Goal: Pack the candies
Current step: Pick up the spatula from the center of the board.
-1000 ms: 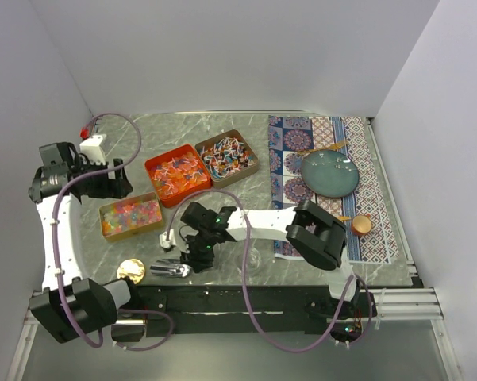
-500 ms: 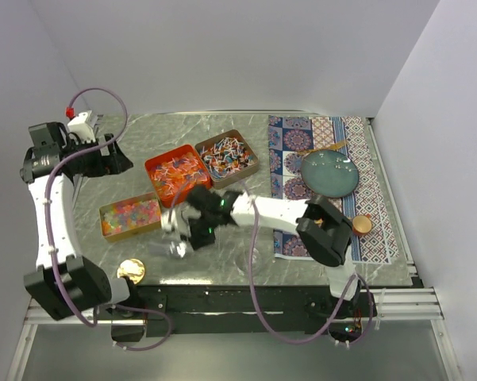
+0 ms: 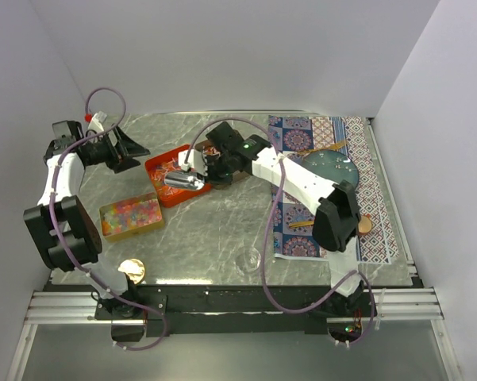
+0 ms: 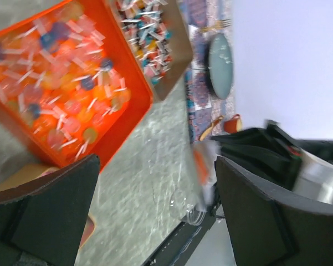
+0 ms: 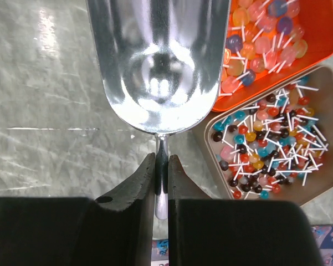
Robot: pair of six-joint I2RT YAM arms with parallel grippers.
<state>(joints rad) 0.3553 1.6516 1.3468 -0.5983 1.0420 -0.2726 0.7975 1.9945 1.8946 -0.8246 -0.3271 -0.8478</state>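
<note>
The candies lie in three containers: lollipops in an orange tray (image 3: pixel 168 168) (image 5: pixel 277 33) (image 4: pixel 61 88), smaller lollipops in a brown tray (image 3: pixel 242 161) (image 5: pixel 277 144) (image 4: pixel 155 50), and bead-like pieces in a gold tin (image 3: pixel 131 216). My right gripper (image 3: pixel 205 175) (image 5: pixel 162 166) is shut on the thin handle of a silver scoop (image 3: pixel 181 181) (image 5: pixel 160 61). The scoop is empty and hangs over the orange tray's near edge. My left gripper (image 3: pixel 133 155) (image 4: pixel 155 210) stands open just left of the orange tray, with nothing between its fingers.
A patterned mat (image 3: pixel 301 139) at the right carries a teal plate (image 3: pixel 331 171) (image 4: pixel 220 64) and a small orange cup (image 3: pixel 362 225). A clear cup (image 3: pixel 248 258) (image 4: pixel 191 208) and a round gold lid (image 3: pixel 131 271) sit near the front edge.
My right gripper closed on the scoop near the front edge and carried it back to the orange tray. The left arm swung from the left side toward the back, up to the orange tray.
</note>
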